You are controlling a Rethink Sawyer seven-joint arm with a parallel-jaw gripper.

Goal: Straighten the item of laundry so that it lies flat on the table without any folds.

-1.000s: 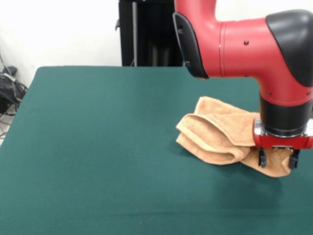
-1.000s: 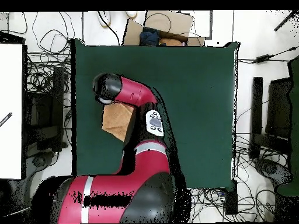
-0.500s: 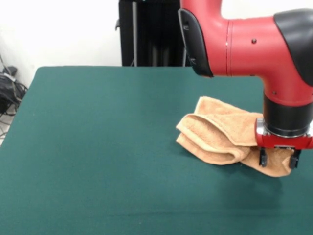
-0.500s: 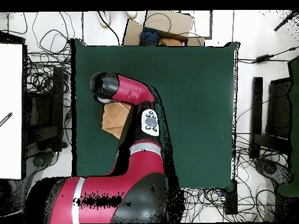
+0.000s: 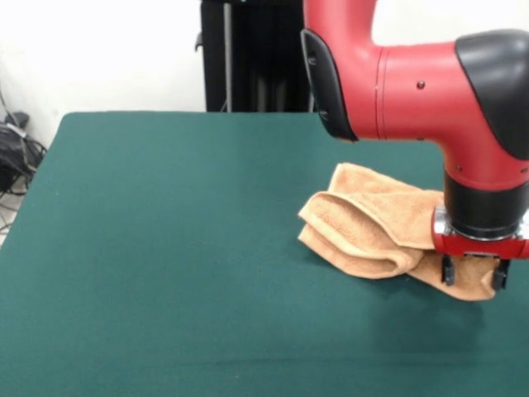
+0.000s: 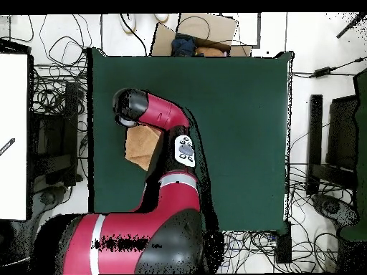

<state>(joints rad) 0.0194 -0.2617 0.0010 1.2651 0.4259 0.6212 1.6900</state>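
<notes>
The orange-tan towel (image 5: 376,227) lies crumpled in thick folds on the right side of the dark green table (image 5: 165,248). My gripper (image 5: 473,279) is low over the towel's near right corner. Its fingers stand apart on either side of that corner, touching or just above the cloth. In the overhead view the towel (image 6: 142,147) shows partly beneath the red arm near the table's (image 6: 236,129) left edge. The arm's black end hides the gripper there. No tags show.
The robot's black pedestal (image 5: 248,58) stands behind the table's far edge. Cables (image 5: 12,149) lie off the table's left side. In the overhead view a cardboard box (image 6: 204,36) sits beyond the far edge and a white panel (image 6: 14,136) stands at the left.
The gripper has stayed almost still over the towel's corner. The arm's upper part has swayed a little. The towel has not changed shape.
</notes>
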